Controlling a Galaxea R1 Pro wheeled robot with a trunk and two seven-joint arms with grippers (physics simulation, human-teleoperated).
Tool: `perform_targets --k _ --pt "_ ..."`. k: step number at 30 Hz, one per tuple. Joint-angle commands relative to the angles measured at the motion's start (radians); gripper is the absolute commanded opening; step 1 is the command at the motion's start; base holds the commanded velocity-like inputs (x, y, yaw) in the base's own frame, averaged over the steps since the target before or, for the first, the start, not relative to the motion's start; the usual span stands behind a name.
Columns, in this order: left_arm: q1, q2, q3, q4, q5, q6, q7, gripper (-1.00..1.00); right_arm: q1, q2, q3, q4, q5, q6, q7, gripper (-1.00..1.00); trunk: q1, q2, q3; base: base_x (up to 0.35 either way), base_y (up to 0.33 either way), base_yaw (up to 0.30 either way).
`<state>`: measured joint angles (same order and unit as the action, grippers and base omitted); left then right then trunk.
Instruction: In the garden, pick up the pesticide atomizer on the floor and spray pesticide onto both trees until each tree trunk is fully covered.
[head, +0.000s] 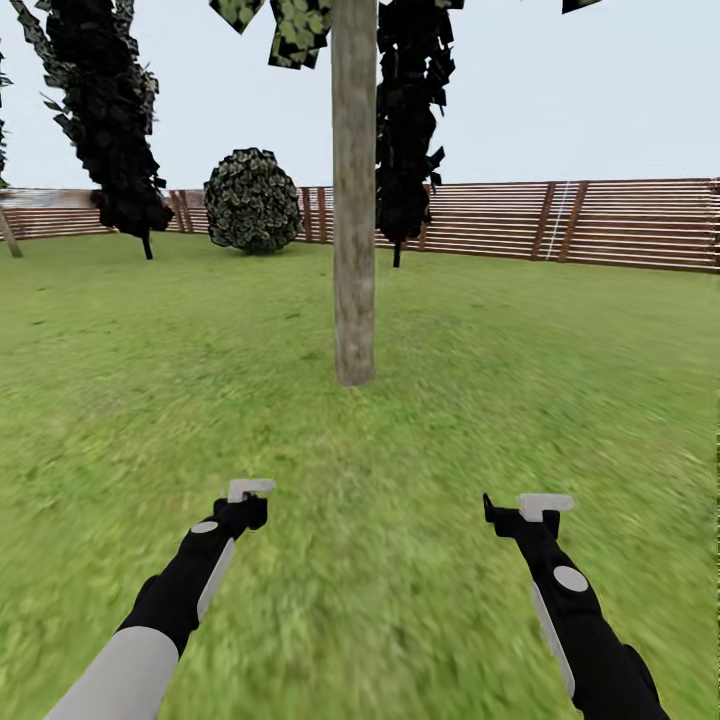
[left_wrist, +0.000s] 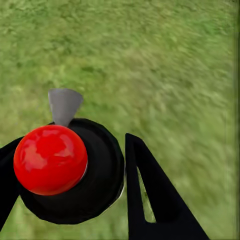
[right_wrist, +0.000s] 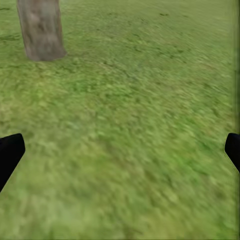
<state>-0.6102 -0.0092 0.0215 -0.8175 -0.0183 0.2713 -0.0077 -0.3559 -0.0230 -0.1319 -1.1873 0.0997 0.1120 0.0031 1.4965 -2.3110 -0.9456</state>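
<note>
The pesticide atomizer (left_wrist: 75, 190) is a round black bottle with a red ball top and a grey nozzle. It sits between the black fingers of my left gripper (left_wrist: 72, 150), which is shut on it. In the head view the left gripper (head: 248, 497) is low over the grass, left of centre. My right gripper (head: 540, 505) hovers at the same height on the right. Its fingers (right_wrist: 10, 152) stand wide apart with nothing between them, so it is open. A thick grey-brown tree trunk (head: 353, 200) rises from the lawn straight ahead, and its base (right_wrist: 41, 27) shows in the right wrist view.
Green grass (head: 360, 450) lies between me and the trunk. A brown slat fence (head: 600, 225) closes the back. A round bush (head: 252, 200) and two tall dark leafy plants (head: 110, 110) (head: 405, 130) stand near the fence.
</note>
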Motion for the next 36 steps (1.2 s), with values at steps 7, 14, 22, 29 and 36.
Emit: perform_targets --k 7,14,22,29,36 --pt "0.001 0.0 0.0 0.0 0.0 -0.001 0.0 -1.0 0.0 0.0 0.0 0.0 0.0 0.0 0.0 1.0 0.0 0.0 0.0 0.34 0.0 -0.2" --pt "0.0 0.0 0.0 0.0 0.0 -0.001 0.0 -1.0 0.0 0.0 0.0 0.0 0.0 0.0 0.0 1.0 0.0 0.0 0.0 0.34 0.0 -0.018" --pt "0.0 0.0 0.0 0.0 0.0 0.0 0.0 -1.0 0.0 0.0 0.0 0.0 0.0 0.0 0.0 1.0 0.0 0.0 0.0 0.34 0.0 0.0" --pt "0.001 0.0 0.0 0.0 0.0 0.0 0.0 -1.0 0.0 0.0 0.0 0.0 0.0 0.0 0.0 1.0 0.0 0.0 0.0 0.34 0.0 0.0" --pt "0.001 0.0 0.0 0.0 0.0 -0.001 0.0 -1.0 0.0 0.0 0.0 -0.001 0.0 0.0 0.0 1.0 0.0 0.0 0.0 0.34 0.0 0.0"
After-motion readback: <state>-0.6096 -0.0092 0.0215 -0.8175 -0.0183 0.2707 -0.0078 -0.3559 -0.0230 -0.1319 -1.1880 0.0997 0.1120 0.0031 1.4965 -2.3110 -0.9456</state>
